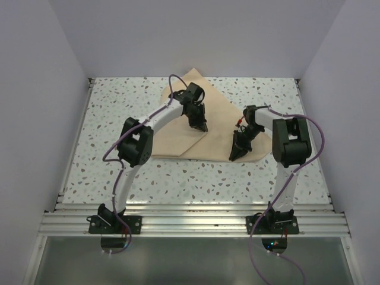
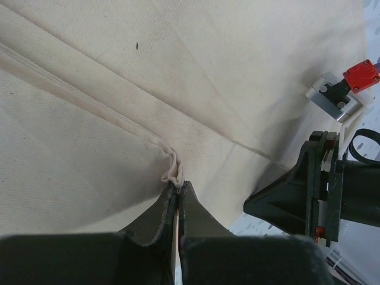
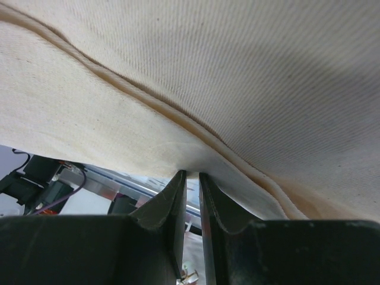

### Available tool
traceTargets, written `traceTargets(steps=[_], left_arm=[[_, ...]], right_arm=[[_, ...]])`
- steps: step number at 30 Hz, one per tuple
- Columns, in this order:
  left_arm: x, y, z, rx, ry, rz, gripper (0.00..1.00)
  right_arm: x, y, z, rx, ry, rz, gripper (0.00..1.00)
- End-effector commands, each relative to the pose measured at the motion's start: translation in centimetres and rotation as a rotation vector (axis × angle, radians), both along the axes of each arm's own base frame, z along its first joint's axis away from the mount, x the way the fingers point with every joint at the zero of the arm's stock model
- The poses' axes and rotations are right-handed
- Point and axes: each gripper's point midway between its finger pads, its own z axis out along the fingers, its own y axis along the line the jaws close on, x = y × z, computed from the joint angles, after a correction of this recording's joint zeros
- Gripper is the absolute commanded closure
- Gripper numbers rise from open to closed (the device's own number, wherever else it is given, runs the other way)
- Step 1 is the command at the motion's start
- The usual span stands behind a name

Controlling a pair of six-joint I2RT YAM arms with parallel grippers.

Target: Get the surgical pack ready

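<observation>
The tan wrap sheet point(image 1: 219, 119) lay folded on the speckled surface point(image 1: 107, 101). The left claw point(image 2: 179, 190) pinched a bunched bit of its hem, and the right claw point(image 3: 193, 178), nearly closed, rested at its near edge, likely so both could fold it over together.

Soft, even overhead light, faint shadows, dark blurred wrist-view foregrounds.

Lab test cell: white enclosure walls point(image 1: 35, 89), speckled tabletop point(image 1: 196, 178), aluminium mounting rails point(image 1: 196, 217).
</observation>
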Motion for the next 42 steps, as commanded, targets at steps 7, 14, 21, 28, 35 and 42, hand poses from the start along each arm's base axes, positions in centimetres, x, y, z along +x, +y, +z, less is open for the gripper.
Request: traceTargets(steps=[7, 14, 21, 28, 35, 42], left_arm=[[1.5, -4.0, 4.8, -0.159, -0.095, -0.003, 1.00], [1.0, -4.2, 2.9, -0.148, -0.058, -0.005, 1.00], [1.3, -4.6, 2.1, -0.164, -0.058, -0.029, 0.85], [2.6, -2.3, 6.8, -0.113, -0.242, -0.070, 0.53], [1.8, 2.4, 14.6, -0.014, -0.519, -0.085, 0.39], [-1.3, 9.7, 12.5, 0.165, -0.561, -0.091, 0.43]], right_arm=[[1.9, -0.8, -3.8, -0.075, -0.073, 0.027, 0.81], [2.0, -0.8, -3.9, -0.076, -0.068, 0.022, 0.81], [2.4, -0.6, -2.3, -0.064, -0.092, 0.015, 0.80], [6.7, -1.1, 4.8, -0.095, -0.323, -0.063, 0.55], [10.3, -6.8, 10.0, -0.213, -0.488, -0.282, 0.25], [9.6, -16.4, 7.0, -0.339, -0.469, -0.508, 0.18]])
